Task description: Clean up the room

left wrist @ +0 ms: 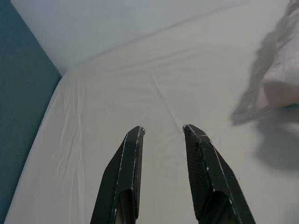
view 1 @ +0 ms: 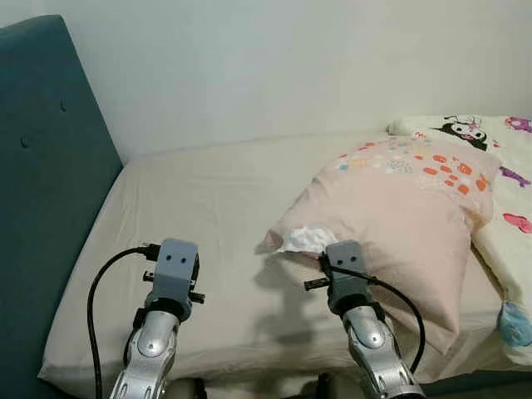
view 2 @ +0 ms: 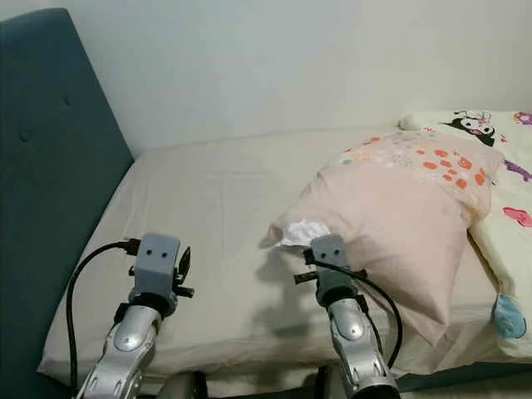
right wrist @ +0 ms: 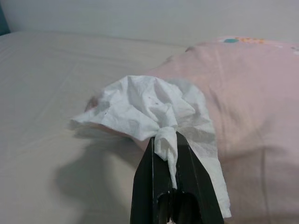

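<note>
Right wrist view: right gripper point(right wrist: 164, 140) jaws pinching crumpled tissue point(right wrist: 149, 109) against pink pillow point(right wrist: 243, 102); left gripper point(left wrist: 163, 133) jaws parted over bedsheet point(left wrist: 140, 84).

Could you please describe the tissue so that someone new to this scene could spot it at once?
Start at the bed with the teal headboard, then find the pink pillow on it. At the pillow's near corner, the right hand pinches a crumpled white tissue, the only wrinkled paper among smooth fabric.

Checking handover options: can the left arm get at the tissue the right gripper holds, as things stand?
Probably yes. The left gripper is open over bare sheet, with nothing lying between it and the crumpled tissue, which the right gripper pinches at the pink pillow corner. Reach itself is a guess.
</note>
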You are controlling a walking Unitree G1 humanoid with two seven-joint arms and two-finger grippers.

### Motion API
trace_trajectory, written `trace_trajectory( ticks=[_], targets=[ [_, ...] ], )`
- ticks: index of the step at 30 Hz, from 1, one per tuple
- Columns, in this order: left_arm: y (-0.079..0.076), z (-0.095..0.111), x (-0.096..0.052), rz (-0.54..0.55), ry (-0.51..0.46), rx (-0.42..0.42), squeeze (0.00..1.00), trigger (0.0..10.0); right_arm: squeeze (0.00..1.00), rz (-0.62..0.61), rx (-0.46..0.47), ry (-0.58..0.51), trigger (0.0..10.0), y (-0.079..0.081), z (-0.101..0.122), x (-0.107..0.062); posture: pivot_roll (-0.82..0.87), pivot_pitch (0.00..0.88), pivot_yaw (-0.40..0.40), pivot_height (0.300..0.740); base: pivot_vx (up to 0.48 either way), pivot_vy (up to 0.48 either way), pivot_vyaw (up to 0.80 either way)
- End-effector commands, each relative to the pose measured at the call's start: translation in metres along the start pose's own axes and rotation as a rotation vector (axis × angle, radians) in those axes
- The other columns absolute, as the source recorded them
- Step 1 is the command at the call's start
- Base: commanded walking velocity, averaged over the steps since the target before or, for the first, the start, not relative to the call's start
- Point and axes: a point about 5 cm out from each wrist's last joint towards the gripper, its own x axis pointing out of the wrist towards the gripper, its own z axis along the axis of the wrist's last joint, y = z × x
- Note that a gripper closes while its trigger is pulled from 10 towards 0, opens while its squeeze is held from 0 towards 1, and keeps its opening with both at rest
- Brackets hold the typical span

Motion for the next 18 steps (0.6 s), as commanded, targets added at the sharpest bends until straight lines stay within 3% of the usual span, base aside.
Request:
trace_trajectory(
  ticks=[1,18],
  targets=[
    [0.0026,-0.0048,-0.0018,0.006,0.014,0.009,0.0,10.0,0.0,0.001,0.003,0.001,10.0,0.002,0.0004,-0.0012,0.05,0.0,-0.005,0.623,0.0,0.0,0.0],
    [0.0008,-0.0021,0.0002,0.004,-0.011,0.003,0.0,10.0,0.0,0.035,0.01,-0.01,10.0,0.0102,0.0055,-0.0003,0.05,0.0,-0.011,0.683,0.0,0.0,0.0]
  ],
)
